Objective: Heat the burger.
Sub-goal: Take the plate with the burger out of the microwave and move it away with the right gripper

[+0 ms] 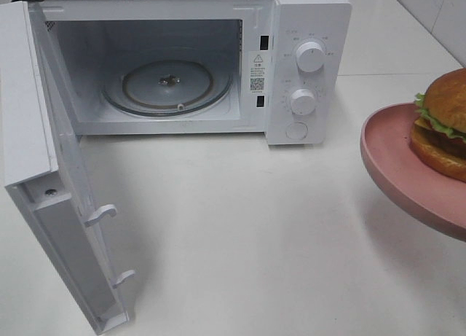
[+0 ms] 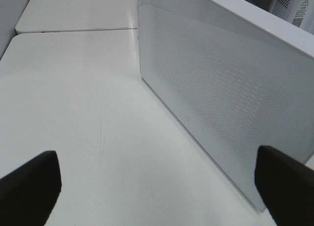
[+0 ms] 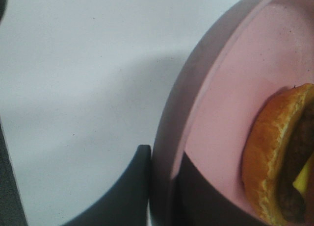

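One burger is riding on the pink plate, raised at far right, with the right claw pinching the rim, left claw gaping; keep it level toward the open microwave.

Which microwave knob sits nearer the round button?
The lower knob: it sits directly above the round button, while the upper knob is higher on the control panel.

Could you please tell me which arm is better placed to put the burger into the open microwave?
The right: its claw is clamped on the rim of the pink plate carrying the burger. The left claw is open and empty beside the microwave door.
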`<action>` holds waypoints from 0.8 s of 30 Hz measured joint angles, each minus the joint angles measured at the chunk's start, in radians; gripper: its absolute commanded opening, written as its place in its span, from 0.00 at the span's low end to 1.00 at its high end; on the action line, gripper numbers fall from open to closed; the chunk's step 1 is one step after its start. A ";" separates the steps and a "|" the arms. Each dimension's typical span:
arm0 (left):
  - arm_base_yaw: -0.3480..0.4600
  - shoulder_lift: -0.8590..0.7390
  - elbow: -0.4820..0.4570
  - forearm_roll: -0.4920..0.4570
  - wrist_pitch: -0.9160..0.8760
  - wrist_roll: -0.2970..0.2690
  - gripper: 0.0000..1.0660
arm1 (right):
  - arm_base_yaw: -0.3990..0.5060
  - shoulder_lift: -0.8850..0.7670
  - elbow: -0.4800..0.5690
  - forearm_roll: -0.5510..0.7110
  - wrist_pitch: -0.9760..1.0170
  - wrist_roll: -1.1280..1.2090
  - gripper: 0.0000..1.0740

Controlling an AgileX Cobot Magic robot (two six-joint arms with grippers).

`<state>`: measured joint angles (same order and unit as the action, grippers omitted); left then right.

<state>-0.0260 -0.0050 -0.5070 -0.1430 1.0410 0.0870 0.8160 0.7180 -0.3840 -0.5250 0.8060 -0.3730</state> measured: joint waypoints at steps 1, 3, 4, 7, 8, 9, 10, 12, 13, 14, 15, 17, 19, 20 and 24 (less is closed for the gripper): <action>0.000 0.000 0.000 0.000 0.000 0.000 0.95 | 0.000 0.000 0.004 -0.019 0.000 0.064 0.00; 0.000 0.000 0.000 0.000 0.000 0.000 0.95 | 0.000 0.000 0.004 -0.030 0.001 0.088 0.00; 0.000 0.000 0.000 0.000 0.000 0.000 0.95 | 0.000 0.000 0.004 -0.030 0.001 0.088 0.00; 0.000 0.000 0.000 0.000 0.000 0.000 0.95 | 0.000 0.000 0.004 -0.068 0.018 0.166 0.00; 0.000 0.000 0.000 0.000 0.000 0.000 0.95 | 0.000 0.000 0.004 -0.090 0.027 0.224 0.00; 0.000 0.000 0.000 0.000 0.000 0.000 0.95 | 0.000 0.000 0.004 -0.110 0.040 0.280 0.00; 0.000 0.000 0.000 0.000 0.000 0.000 0.95 | 0.000 0.000 0.004 -0.110 0.040 0.280 0.00; 0.000 0.000 0.000 0.000 0.000 0.000 0.95 | 0.000 0.001 0.004 -0.132 0.064 0.332 0.00; 0.000 0.000 0.000 0.000 0.000 0.000 0.95 | 0.000 0.001 0.004 -0.132 0.064 0.332 0.00; 0.000 0.000 0.000 0.000 0.000 0.000 0.95 | 0.000 0.006 0.004 -0.138 0.075 0.349 0.00; 0.000 0.000 0.000 0.000 0.000 0.000 0.95 | 0.000 0.022 0.004 -0.147 0.097 0.380 0.00; 0.000 0.000 0.000 0.000 0.000 0.000 0.95 | 0.000 0.034 0.004 -0.152 0.106 0.399 0.00; 0.000 0.000 0.000 0.000 0.000 0.000 0.95 | 0.000 0.056 0.004 -0.162 0.118 0.431 0.01; 0.000 0.000 0.000 0.000 0.000 0.000 0.95 | 0.000 0.070 0.004 -0.165 0.120 0.452 0.01; 0.000 0.000 0.000 0.000 0.000 0.000 0.95 | 0.000 0.123 0.004 -0.185 0.120 0.540 0.01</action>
<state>-0.0260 -0.0050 -0.5070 -0.1430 1.0410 0.0870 0.8160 0.8410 -0.3800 -0.7100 0.9260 0.1670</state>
